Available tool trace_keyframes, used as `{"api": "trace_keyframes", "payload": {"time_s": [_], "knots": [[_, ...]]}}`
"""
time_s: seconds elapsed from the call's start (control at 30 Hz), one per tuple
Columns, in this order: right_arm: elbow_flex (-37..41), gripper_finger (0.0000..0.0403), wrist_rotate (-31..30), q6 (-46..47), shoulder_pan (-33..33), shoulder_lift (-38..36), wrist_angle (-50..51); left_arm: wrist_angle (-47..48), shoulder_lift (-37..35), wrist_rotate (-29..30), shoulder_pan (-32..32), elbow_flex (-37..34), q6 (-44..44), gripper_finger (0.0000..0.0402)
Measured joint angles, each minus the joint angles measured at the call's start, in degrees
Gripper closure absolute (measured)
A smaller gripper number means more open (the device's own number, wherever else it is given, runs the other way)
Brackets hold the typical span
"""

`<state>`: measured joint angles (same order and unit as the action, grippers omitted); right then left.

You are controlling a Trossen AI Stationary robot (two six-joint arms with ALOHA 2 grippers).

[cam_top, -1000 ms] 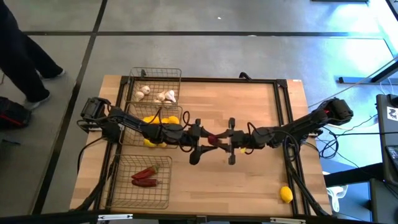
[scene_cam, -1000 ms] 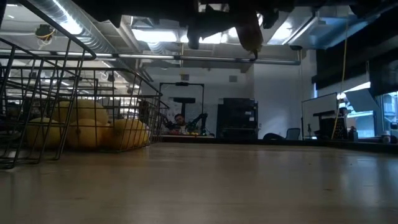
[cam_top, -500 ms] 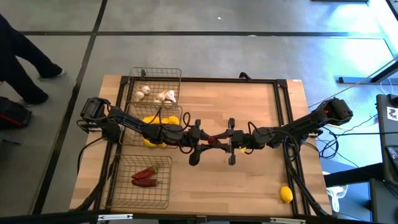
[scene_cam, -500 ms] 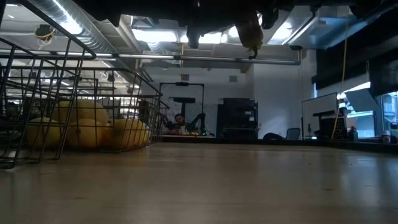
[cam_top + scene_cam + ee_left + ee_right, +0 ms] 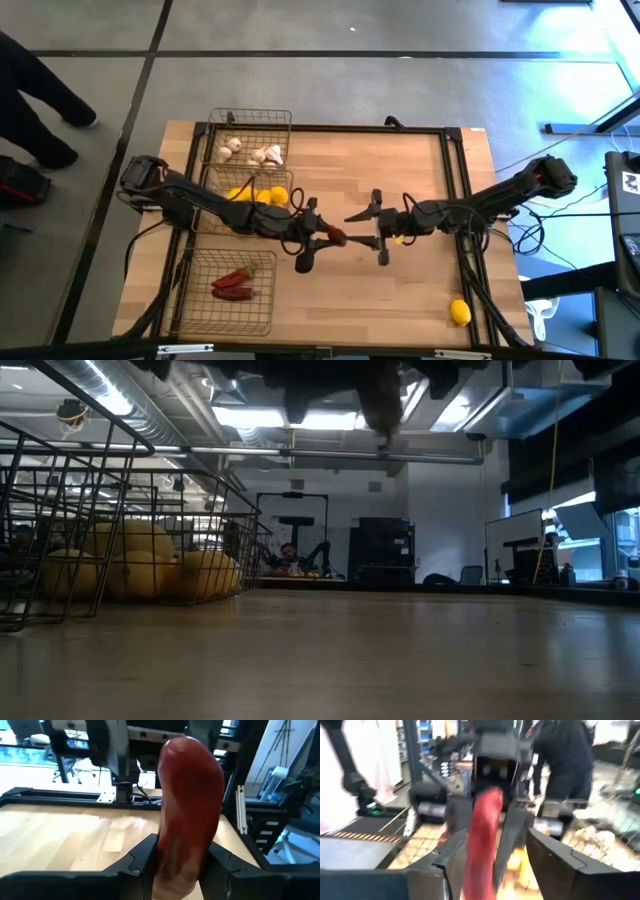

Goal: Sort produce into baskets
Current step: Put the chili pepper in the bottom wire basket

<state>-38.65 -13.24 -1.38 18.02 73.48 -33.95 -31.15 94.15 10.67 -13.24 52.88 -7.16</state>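
Note:
Above the middle of the table my left gripper [image 5: 318, 238] is shut on a long red chili pepper [image 5: 335, 237]. My right gripper [image 5: 362, 228] faces it from the right, open. The chili's free end [image 5: 482, 835] reaches between the right fingers, and the high view shows a gap there. Three wire baskets stand along the table's left side: the far basket [image 5: 285, 122] holds garlic [image 5: 250, 152], the middle basket [image 5: 212, 190] holds lemons and oranges [image 5: 258, 195], and the near basket [image 5: 262, 310] holds red chilies [image 5: 232, 284]. In the low view the chili [image 5: 378, 395] hangs high above the tabletop. My left gripper pinches the chili between its two fingers [image 5: 145, 856], on the lower part [image 5: 182, 855] nearest the gripper. The fingers come about level from the table's left. The chili sticks out beyond the fingertips toward my right gripper, lifted clear of the table.
One loose lemon [image 5: 459, 312] lies near the table's front right corner. A dark frame [image 5: 330, 128] runs around the tabletop. A person's legs [image 5: 40, 110] show on the floor beyond the table's left side, next to a red-and-black box [image 5: 15, 182].
The two grippers met at the chili in mid-air. My right gripper has opened and let go, but has barely moved. My left gripper has moved slightly left and toward the near edge, carrying the chili with it.

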Motion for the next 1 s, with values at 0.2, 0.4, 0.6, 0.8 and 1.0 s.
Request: {"api": "trace_keyframes", "payload": {"time_s": [0.2,0.4,0.6,0.8,1.0], "knots": [[0.0,0.0197,2.3,3.3,1.8,-4.4,12.5,11.2,-7.2,4.2,-2.2,0.0,0.1,0.0289],[0.0,0.0196,1.4,8.8,3.6,-3.3,22.6,19.5,-14.7,9.9,-5.3,0.1,0.3,0.0289],[0.1,0.0196,-0.1,13.8,3.7,-0.5,27.7,30.3,-19.5,13.9,-9.2,3.7,0.2,0.0288],[0.0,0.0196,-1.1,14.5,3.7,1.0,28.2,46.8,-19.7,19.3,-14.2,12.1,-1.7,0.0288],[0.0,0.0196,-1.7,14.6,3.7,1.0,27.9,59.8,-19.4,20.7,-19.4,18.6,-10.2,0.0288]]}}
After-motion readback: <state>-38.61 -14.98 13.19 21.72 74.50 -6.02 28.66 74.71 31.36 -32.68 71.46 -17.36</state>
